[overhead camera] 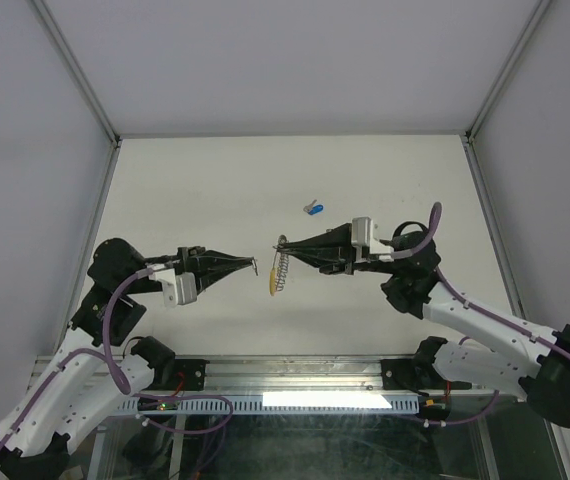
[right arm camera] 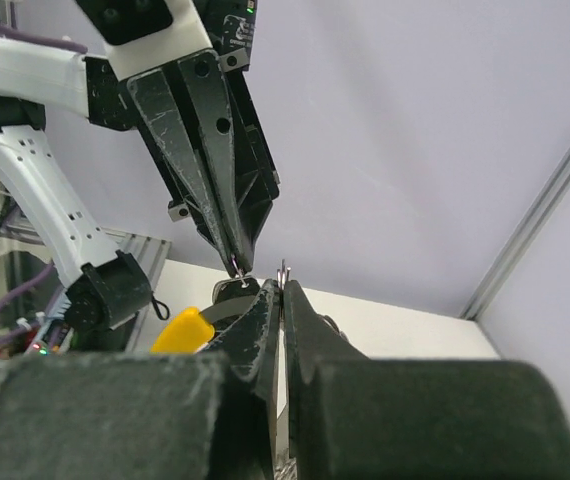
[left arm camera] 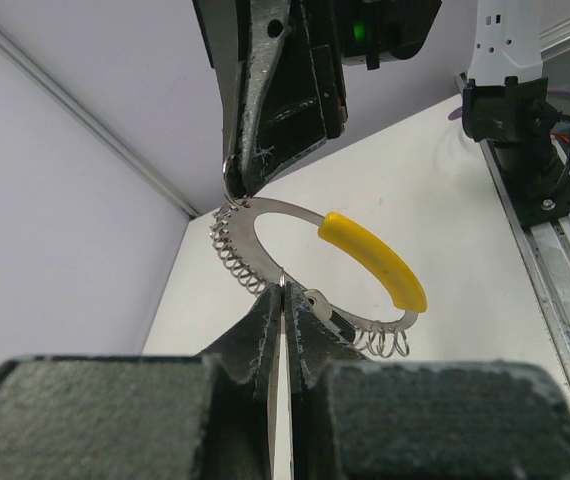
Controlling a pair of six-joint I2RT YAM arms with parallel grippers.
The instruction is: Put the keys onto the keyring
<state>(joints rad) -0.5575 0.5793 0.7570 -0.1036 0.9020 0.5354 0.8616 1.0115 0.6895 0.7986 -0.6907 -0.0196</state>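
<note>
Both arms meet over the middle of the worktop (overhead camera: 215,190), tips almost nose to nose. The right gripper (overhead camera: 285,243) has its fingers pressed together on the top edge of the keyring (left arm camera: 277,213). The ring hangs below them, clear of the surface, with coiled beading down one side and the yellow segment (left arm camera: 370,258) on the other. Gripping it at the top leaves the rest of the loop free and turns it face-on to the other arm.

The left gripper (overhead camera: 250,266) sits opposite, fingers clamped tight as well, with a speck of silver showing at the tips. That is most likely a silver key (right arm camera: 237,265), though it is too small to be sure. Seen from the left wrist, those tips sit just in front of the ring's lower arc, close to a small clasp (left arm camera: 317,300). They do not touch it yet.

The blue-headed key (overhead camera: 314,208) lies on the worktop beyond the grippers, well apart from the ring, waiting its turn. By the look of it, threading is in hand, but no key is visibly on the ring yet. The next move calls for a very fine line-up: a tiny key, a ring free to swing, and little margin for slip.
</note>
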